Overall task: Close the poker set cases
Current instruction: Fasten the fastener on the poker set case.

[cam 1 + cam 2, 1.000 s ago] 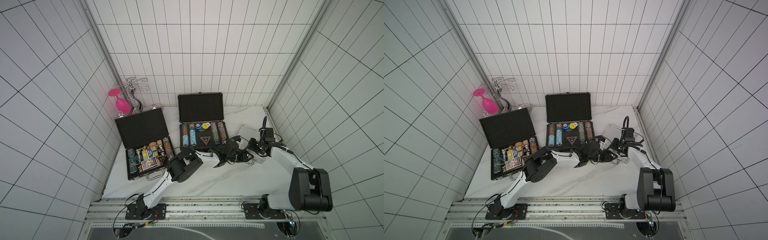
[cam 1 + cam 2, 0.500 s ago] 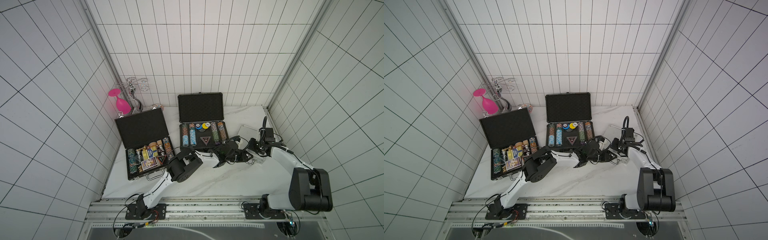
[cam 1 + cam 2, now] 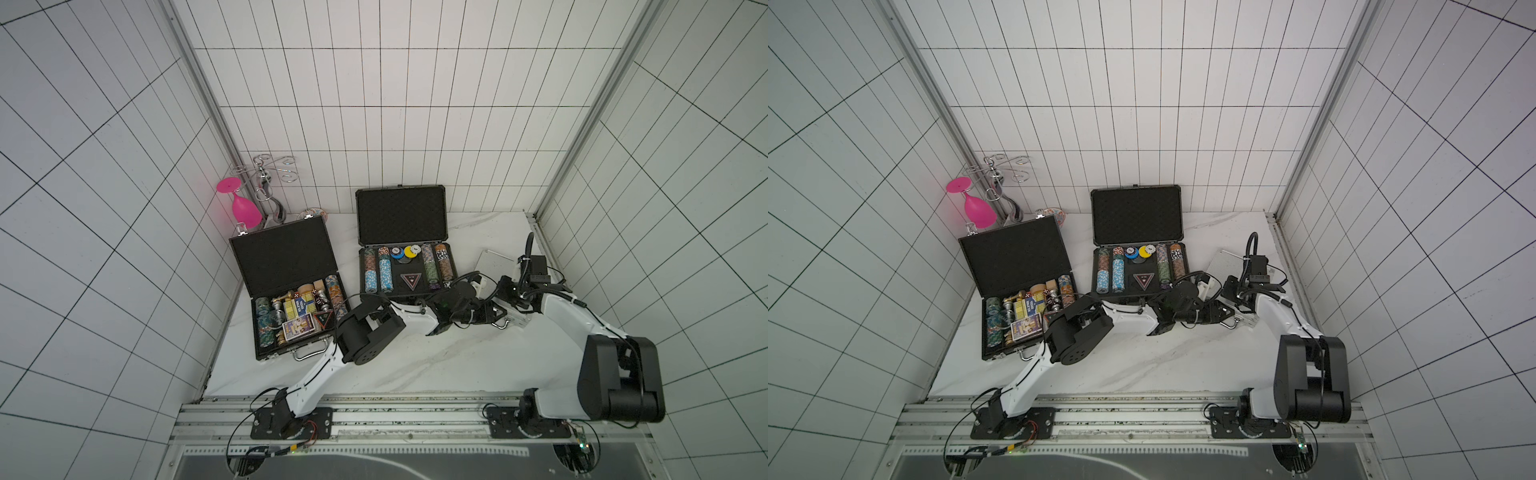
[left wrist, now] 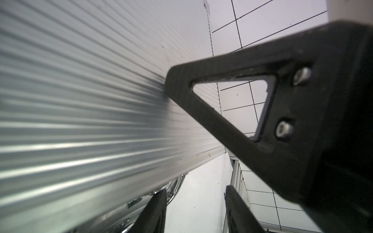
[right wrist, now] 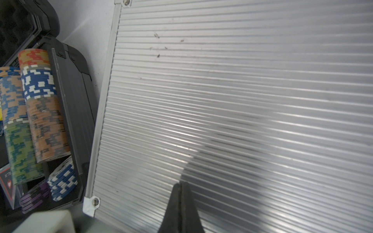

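- the silver case [image 3: 494, 262] sits at the right of the table [image 3: 415, 365], just beside the grey case [image 3: 401, 220]; its ribbed lid looks down, but i cannot tell whether the catches are fastened
- the right gripper [image 5: 180, 186] is clenched on nothing, with its tip against the lid; a downward push could skate along the ribs, or shove the light case into the grey case's wall
- the left gripper [image 4: 195, 194] is at the case's front edge with its jaws apart and nothing between them, a chrome fitting [image 4: 177, 186] just beside one finger; closing off-target would nip the edge and tip the case
- both grippers work close together, so a small sideways move could knock one against the other
- the grey case and the black case [image 3: 282, 257] stand open, lids upright
- loose discs [image 3: 405, 252] lie on top of the grey case's chip rows and may keep that lid from seating
- the black case is packed with card boxes [image 3: 298, 330] and upright pieces that look tall enough to hold its lid up
- the left arm lies across the front of the grey case, in the way of reaching it
- a pink glass [image 3: 246, 210] hangs on a wire rack [image 3: 266, 172] close behind the black case's lid
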Controlling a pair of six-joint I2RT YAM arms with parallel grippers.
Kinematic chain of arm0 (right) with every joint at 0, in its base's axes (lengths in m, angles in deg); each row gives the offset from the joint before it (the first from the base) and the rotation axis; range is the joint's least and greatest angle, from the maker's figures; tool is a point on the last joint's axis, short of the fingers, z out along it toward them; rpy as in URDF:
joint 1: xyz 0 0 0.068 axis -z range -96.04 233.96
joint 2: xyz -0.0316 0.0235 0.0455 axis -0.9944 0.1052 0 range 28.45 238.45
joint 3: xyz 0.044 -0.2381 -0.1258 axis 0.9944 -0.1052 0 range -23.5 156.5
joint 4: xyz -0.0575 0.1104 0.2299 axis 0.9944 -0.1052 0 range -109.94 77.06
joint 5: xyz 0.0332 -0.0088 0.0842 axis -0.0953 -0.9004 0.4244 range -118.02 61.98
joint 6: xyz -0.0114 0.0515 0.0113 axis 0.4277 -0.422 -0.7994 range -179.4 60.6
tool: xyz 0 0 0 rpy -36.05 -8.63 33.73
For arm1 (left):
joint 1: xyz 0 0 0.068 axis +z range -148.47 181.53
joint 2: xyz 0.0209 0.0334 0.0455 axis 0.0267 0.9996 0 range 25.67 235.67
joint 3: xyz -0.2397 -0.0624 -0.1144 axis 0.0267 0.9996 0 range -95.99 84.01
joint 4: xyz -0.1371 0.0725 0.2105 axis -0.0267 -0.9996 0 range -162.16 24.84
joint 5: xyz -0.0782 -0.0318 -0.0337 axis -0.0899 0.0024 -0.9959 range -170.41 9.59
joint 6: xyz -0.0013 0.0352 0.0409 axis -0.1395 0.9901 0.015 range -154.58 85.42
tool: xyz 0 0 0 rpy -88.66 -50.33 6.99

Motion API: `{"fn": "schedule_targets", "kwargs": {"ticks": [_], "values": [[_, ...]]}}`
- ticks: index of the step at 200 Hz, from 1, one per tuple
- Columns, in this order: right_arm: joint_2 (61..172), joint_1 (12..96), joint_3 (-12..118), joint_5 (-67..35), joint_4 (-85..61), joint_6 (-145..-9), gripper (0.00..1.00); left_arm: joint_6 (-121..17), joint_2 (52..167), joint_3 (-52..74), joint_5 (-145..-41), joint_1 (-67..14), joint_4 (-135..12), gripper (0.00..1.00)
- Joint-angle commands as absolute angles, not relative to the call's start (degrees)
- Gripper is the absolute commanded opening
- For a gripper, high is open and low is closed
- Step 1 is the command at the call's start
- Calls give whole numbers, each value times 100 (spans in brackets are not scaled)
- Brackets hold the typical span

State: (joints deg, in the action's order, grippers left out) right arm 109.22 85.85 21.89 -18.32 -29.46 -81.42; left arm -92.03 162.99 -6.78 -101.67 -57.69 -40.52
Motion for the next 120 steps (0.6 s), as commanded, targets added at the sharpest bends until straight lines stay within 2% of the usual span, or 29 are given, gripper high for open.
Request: {"fn": "schedule_targets", "kwargs": {"ticks": [1,73,120], "values": [[11290,8582,1752,-1773,-4404,-8159,0,-9102,15920,-821,-9493,-5595,-3343,48],[11274,8582,1692,-1745,-4353,-8188,0,-9132,16036,-1004,-9565,-5569,-3484,47],[11282,8583,1667,-1730,-4311,-8192,0,-9064,15814,-632,-9548,-5578,-3514,47]]}}
